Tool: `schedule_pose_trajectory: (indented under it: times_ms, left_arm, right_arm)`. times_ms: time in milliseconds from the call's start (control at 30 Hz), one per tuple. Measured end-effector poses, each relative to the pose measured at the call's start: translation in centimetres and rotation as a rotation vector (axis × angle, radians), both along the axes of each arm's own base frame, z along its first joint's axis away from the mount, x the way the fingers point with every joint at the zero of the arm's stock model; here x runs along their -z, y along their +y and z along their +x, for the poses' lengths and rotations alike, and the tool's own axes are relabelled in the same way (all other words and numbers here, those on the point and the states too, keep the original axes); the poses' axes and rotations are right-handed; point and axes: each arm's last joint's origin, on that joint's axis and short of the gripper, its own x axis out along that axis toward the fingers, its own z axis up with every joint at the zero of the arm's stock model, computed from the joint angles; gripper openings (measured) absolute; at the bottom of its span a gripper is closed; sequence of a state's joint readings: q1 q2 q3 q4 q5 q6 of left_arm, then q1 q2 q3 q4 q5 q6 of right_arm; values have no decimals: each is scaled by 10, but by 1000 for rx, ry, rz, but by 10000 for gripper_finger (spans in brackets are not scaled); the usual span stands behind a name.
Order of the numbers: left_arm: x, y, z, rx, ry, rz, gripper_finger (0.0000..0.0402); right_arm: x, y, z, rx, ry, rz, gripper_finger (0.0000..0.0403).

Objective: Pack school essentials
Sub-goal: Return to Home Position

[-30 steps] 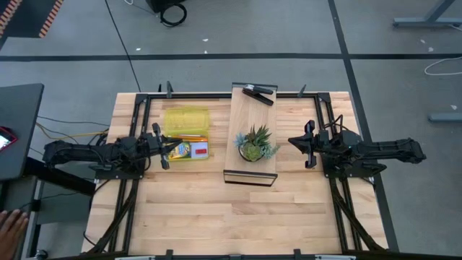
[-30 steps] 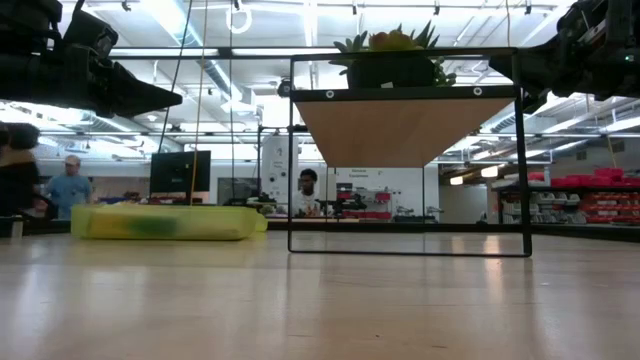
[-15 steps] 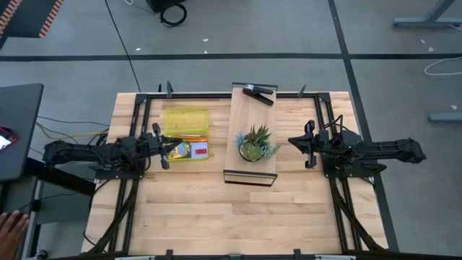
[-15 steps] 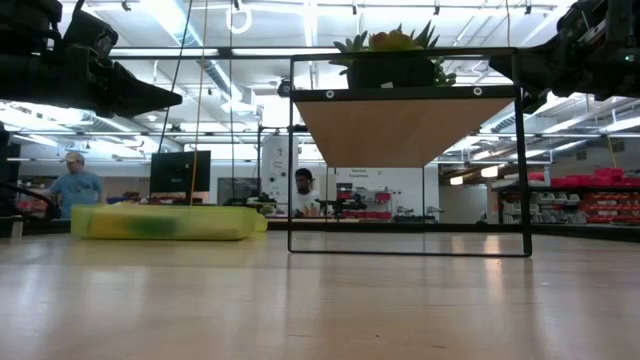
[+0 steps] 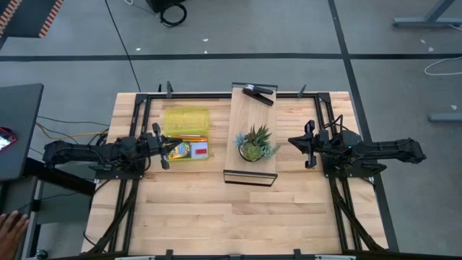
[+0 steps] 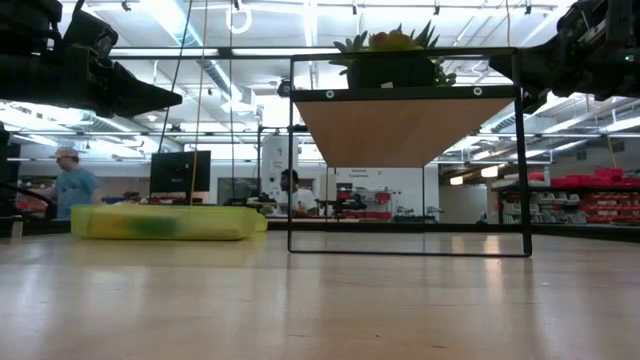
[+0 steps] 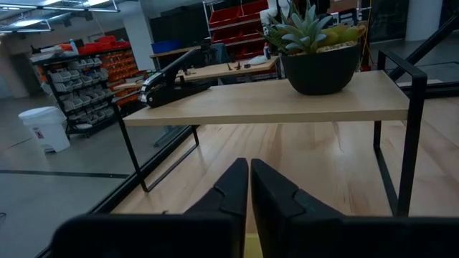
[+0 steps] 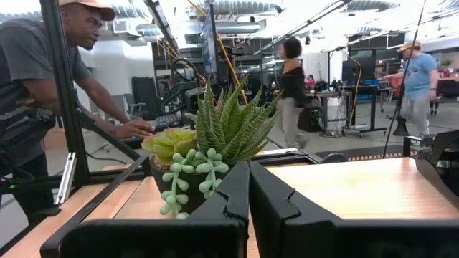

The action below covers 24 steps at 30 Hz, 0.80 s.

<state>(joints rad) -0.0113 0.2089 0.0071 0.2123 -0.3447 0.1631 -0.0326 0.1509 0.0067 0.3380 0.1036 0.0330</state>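
Your left tool hangs over the surface. Its fingers are pressed together along one seam, with nothing pinched between them.

Just under and ahead of its tip is the yellow supply box, open, with its lid laid flat beside the tray, off to one side of the tip. In the low view the box sits flat on the surface, with the arm well above it.

Tray contents, reading outward from the left tool:
- The yellow-and-green crayon box is nearest the tip.
- The red block is at the end farthest from the tip.
- An orange pencil lies along the tray edge next to the lid.
- Anything else in the tray is too small to tell.

Farther ahead of the left tool stands a raised wooden shelf on a black frame. It carries a potted plant and a black stapler.

Your right tool hangs on the opposite side of the shelf. Its tip points at the plant, near it but apart. Its fingers are also pressed together and empty.

A person's hand shows off the surface, behind the left arm. People stand in the room beyond.
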Motion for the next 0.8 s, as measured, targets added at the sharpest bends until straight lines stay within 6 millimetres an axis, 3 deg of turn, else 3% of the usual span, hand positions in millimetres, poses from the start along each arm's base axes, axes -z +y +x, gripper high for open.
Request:
schedule_pose_trajectory:
  times_ms: [800]
  left_arm:
    - [0, 0, 0, 0, 0, 0, 34]
  right_arm:
    - [0, 0, 0, 0, 0, 0, 15]
